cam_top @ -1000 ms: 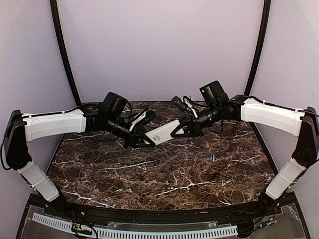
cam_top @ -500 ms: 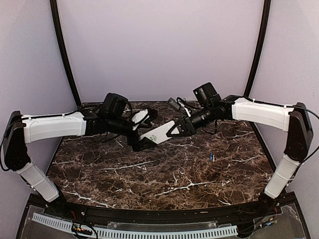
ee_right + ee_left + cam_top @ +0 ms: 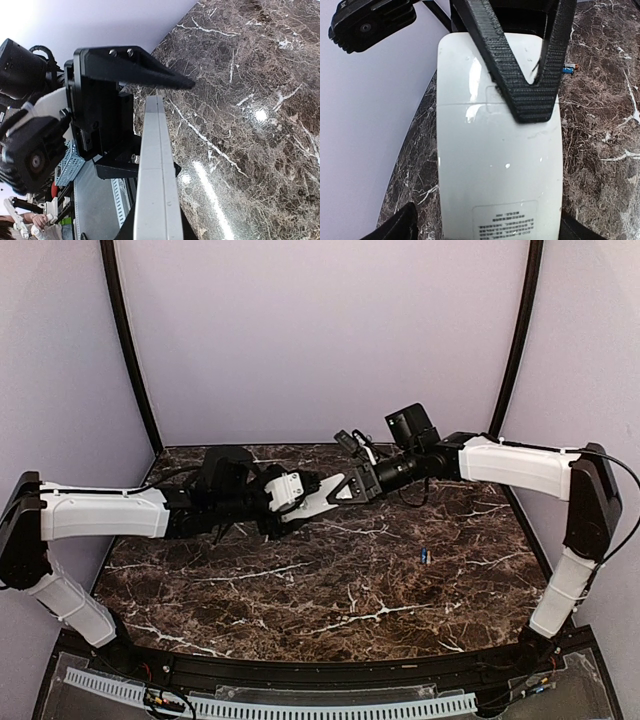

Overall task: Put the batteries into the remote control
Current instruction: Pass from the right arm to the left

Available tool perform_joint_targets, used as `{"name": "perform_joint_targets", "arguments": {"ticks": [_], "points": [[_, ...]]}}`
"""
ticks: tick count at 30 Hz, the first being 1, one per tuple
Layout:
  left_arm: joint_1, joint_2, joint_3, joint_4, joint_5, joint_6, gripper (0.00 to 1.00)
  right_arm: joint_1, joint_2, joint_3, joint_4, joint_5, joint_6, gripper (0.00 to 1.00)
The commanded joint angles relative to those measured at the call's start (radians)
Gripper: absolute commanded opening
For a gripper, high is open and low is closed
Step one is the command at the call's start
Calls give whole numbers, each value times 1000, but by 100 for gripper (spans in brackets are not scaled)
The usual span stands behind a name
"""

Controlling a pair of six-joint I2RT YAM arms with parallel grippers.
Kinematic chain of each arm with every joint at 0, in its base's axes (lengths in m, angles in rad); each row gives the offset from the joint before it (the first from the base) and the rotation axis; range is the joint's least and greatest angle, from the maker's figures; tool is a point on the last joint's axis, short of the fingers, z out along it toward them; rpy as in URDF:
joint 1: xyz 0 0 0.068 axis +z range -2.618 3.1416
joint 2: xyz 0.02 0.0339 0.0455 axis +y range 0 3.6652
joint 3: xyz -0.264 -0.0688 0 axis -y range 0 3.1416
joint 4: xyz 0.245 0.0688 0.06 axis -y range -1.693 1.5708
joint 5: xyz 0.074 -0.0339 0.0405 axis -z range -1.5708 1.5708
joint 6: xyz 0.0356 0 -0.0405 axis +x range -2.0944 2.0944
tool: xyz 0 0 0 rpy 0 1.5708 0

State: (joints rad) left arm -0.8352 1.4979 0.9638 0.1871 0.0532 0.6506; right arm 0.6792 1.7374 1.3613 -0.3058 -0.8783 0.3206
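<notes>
The white remote control hangs in the air above the back of the table, between both grippers. My right gripper is shut on its far end, its black fingers lying across the plain back. In the right wrist view the remote control shows edge-on between the right gripper. My left gripper is open and straddles the remote's labelled end, with a gap showing beside its left finger. Two batteries, one blue and one orange-and-white, lie on the table to the right, and show small in the left wrist view.
The dark marble table has lavender walls behind it and two black frame posts at the back corners. A white perforated cable strip runs along the near edge.
My left gripper has let go of the remote's end, opened wide, turned and now surrounds the remote. The right arm has carried the remote a little to the left.
</notes>
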Motion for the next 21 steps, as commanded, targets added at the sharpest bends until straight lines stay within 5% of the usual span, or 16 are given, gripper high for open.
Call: {"name": "perform_joint_targets", "arguments": {"ticks": [1,6,11,15,21], "points": [[-1,-8,1,34,-40,-15,75,-1,11,20,51,-26,45,0],[-1,-5,5,13,2,-44,52,-2,12,15,69,-41,50,0],[-1,-5,22,-27,27,-59,5,-4,10,17,30,14,24,2],[-1,-17,15,-52,35,-48,0,-8,-16,3,-1,173,0,21],[-1,-43,-14,-46,32,-32,0,-14,-18,0,-69,299,-47,28]]}}
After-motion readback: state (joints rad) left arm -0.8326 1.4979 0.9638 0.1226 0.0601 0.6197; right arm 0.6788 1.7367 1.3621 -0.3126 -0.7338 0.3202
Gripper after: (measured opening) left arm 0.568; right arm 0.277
